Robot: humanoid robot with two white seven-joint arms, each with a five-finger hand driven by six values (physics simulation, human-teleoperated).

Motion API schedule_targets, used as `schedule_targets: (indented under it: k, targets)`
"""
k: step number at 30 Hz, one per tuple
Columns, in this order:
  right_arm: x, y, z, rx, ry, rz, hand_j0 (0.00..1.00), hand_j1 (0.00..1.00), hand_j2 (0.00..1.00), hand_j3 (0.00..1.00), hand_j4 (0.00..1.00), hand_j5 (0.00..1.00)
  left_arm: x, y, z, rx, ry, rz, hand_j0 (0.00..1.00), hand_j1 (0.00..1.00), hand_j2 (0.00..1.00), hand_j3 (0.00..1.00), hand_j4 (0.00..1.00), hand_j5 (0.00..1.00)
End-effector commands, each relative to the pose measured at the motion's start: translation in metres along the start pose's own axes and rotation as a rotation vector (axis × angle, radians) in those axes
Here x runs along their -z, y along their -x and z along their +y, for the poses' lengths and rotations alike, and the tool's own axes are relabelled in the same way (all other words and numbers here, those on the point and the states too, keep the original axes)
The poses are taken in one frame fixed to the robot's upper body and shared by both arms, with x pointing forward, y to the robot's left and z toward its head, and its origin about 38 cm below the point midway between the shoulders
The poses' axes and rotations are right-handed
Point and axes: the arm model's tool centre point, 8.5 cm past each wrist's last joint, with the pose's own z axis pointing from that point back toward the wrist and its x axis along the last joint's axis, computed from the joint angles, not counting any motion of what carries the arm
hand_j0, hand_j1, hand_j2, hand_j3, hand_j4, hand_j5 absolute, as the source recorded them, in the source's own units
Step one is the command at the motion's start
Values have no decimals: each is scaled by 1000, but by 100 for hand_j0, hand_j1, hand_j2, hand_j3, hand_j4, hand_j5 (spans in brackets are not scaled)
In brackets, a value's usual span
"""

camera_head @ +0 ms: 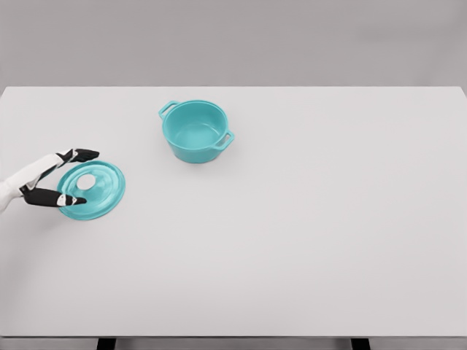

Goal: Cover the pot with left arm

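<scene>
A teal pot (194, 131) with two side handles stands upright and uncovered on the white table (306, 240), left of the middle toward the back. Its teal lid (103, 192), with a pale round knob (86, 181), lies flat on the table at the left, in front of and left of the pot. My left hand (85, 177) reaches in from the left edge. Its dark fingers (80, 154) are spread over the lid's back-left rim and the thumb (57, 198) lies at the front-left rim, so the hand straddles the lid without closing on it. The right arm is out of view.
Two dark table legs (106, 343) show under the front edge. A plain grey wall stands behind the table.
</scene>
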Motion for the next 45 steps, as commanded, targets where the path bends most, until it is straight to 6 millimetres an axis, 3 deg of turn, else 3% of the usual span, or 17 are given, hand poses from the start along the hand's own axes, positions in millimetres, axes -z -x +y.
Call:
schedule_targets:
  k: [1, 11, 16, 29, 35, 37, 45]
  targets:
    - [0, 0, 0, -1, -1, 0, 100, 100, 100, 100, 100, 100, 0, 0, 0, -7, -2, -1, 87, 87, 87, 87, 87, 87]
    - [0, 0, 0, -1, -1, 0, 100, 100, 100, 100, 100, 100, -1, 2, 0, -8, -4, 5, 86, 86, 86, 86, 86, 86]
    - [0, 0, 0, -1, -1, 0, 100, 100, 100, 100, 100, 100, -1, 2, -1, -9, -1, 6, 74, 74, 74, 74, 74, 74]
    - [0, 0, 0, -1, -1, 0, 100, 100, 100, 100, 100, 100, -3, 14, -12, -26, 19, 42, 67, 67, 67, 67, 67, 67]
    - [0, 0, 0, -1, -1, 0, 100, 100, 100, 100, 100, 100, -2, 15, -17, -32, 30, 43, 59, 59, 59, 59, 59, 59]
    - [0, 0, 0, -1, -1, 0, 100, 100, 100, 100, 100, 100, -1, 14, -19, -34, 35, 39, 52, 52, 52, 52, 52, 52]
    - [0, 0, 0, -1, -1, 0, 100, 100, 100, 100, 100, 100, 6, 1, -17, -20, 43, -3, 51, 51, 51, 51, 51, 51]
